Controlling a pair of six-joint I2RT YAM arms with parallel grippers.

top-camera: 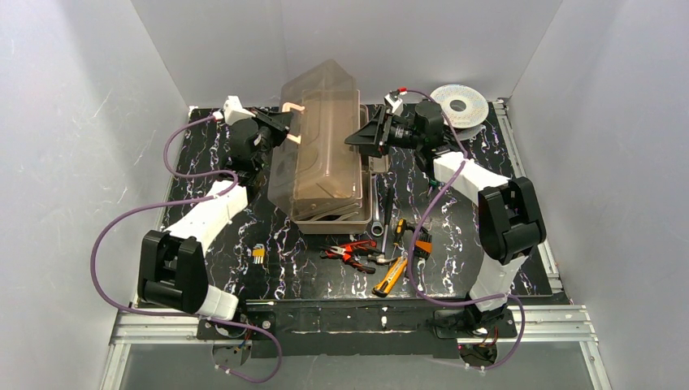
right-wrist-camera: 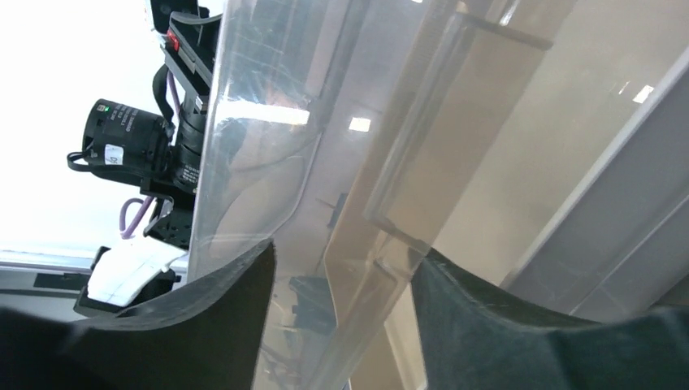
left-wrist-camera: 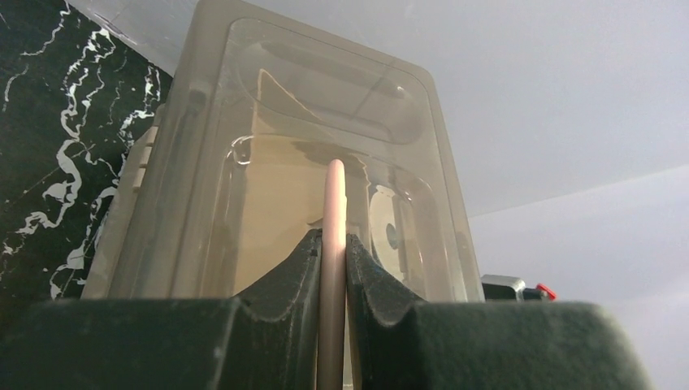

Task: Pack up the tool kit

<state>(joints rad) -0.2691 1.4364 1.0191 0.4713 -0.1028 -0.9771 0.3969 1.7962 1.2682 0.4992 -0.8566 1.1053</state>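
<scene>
The beige toolbox (top-camera: 335,216) sits in the middle of the black marbled surface (top-camera: 280,280), nearer the far edge than the near one, its long side running from far to near; its translucent smoky-brown lid (top-camera: 321,138) stands raised and tilted above the base, leaving a dark gap at the near end; the left hand (left-wrist-camera: 331,262) is at the lid's left side, pressed together on the pale handle (left-wrist-camera: 334,195), whose thin edge runs upright between the two dark fingers (left-wrist-camera: 284,280) with no gap on either side; the right hand (right-wrist-camera: 341,280) is at the lid's right side, its fingers (right-wrist-camera: 215,321) spread apart with the clear edge of the lid passing between them, and whether either finger presses on the plastic cannot be told; loose tools lie between the toolbox and the near edge, right of centre: red pliers (top-camera: 349,251), a yellow knife (top-camera: 391,276) just nearer than them, and a black and orange screwdriver (top-camera: 399,231) beside the toolbox's near right corner; a round white reel lies at the far right corner, well apart from the toolbox.
</scene>
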